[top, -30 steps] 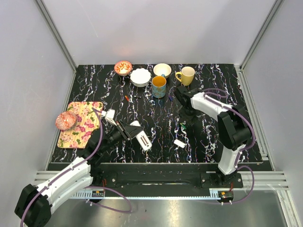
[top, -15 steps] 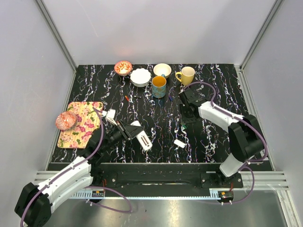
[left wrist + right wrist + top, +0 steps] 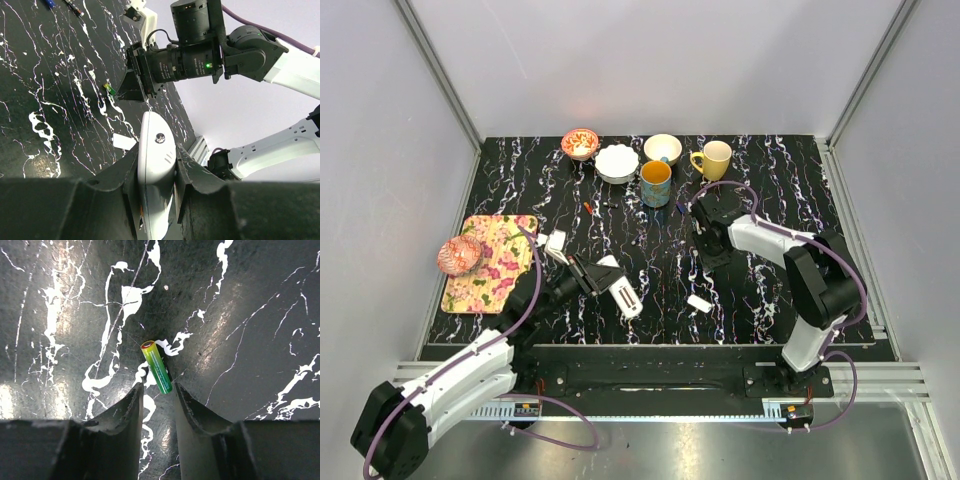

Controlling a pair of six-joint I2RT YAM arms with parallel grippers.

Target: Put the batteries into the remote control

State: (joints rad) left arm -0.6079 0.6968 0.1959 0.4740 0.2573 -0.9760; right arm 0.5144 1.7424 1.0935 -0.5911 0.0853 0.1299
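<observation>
Two arms over black marbled table (image 3: 770, 190). Top view: left gripper (image 3: 604, 279) clamps the remote control (image 3: 625, 297), a slim white bar held off the table at front-left centre, its long axis running diagonally toward the near edge. Right gripper (image 3: 710, 257) points down at the table right of centre; what sits under it is a green battery. Small white chip (image 3: 698, 303) lies on the table between the remote and the right arm, apart from both. Back row: red patterned bowl (image 3: 580, 143), white bowl (image 3: 616, 163), cream bowl (image 3: 663, 148), blue cup (image 3: 656, 183), yellow mug (image 3: 713, 159). Floral board (image 3: 495, 265) at the left.

Left wrist view: both fingers (image 3: 192, 172) press on the sides of the remote, its rounded end sticking out past the tips. Beyond it the right gripper stands tip-down on the table, a green battery (image 3: 109, 89) just beside its tips. White chip lies nearer the camera.

Right wrist view: fingers (image 3: 131, 407) narrow but not closed, tips either side of the battery's lower end with a gap showing. Battery lies flat on the table, tilted, red-ringed end away from the fingers.
</observation>
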